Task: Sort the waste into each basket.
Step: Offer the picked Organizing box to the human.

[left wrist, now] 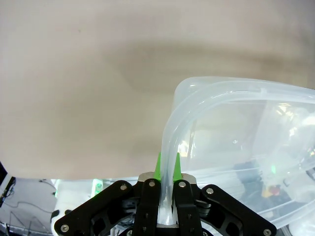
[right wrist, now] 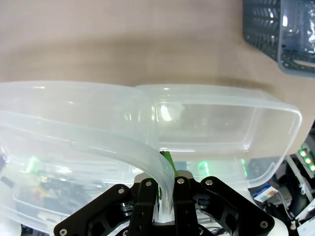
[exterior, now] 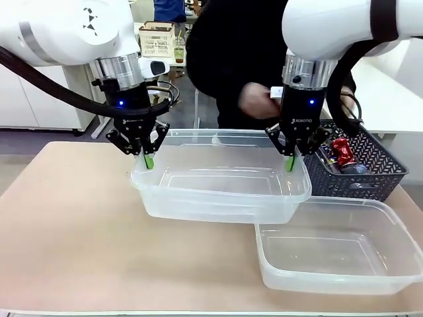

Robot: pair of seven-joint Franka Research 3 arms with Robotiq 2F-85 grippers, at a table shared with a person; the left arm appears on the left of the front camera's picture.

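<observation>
You have two clear tubs and one grey basket point(exterior: 377, 177) in front of you. Both grippers are clenched on the far tub point(exterior: 218, 201), one per end: left gripper point(exterior: 149, 161) on the left rim, right gripper point(exterior: 289, 162) on the right rim.

Left wrist view: left gripper point(left wrist: 167, 166) has a green pad on each side of the rolled rim, at a corner of the far tub point(left wrist: 236, 93). Right wrist view shows the same: right gripper point(right wrist: 165, 172) is pinched on the curved rim of the far tub point(right wrist: 93, 140).

The near tub point(exterior: 344, 281) sits on the table point(exterior: 66, 231) at front right, and it also shows in the right wrist view point(right wrist: 221, 123). The far tub's right front corner overlaps its far left corner. I can't tell whether they touch.

Waste: I count one red can point(exterior: 344, 150) in the grey basket. The rest in there is too dim to count. One person's hand point(exterior: 258, 100), blurred, is just behind the right arm.
</observation>
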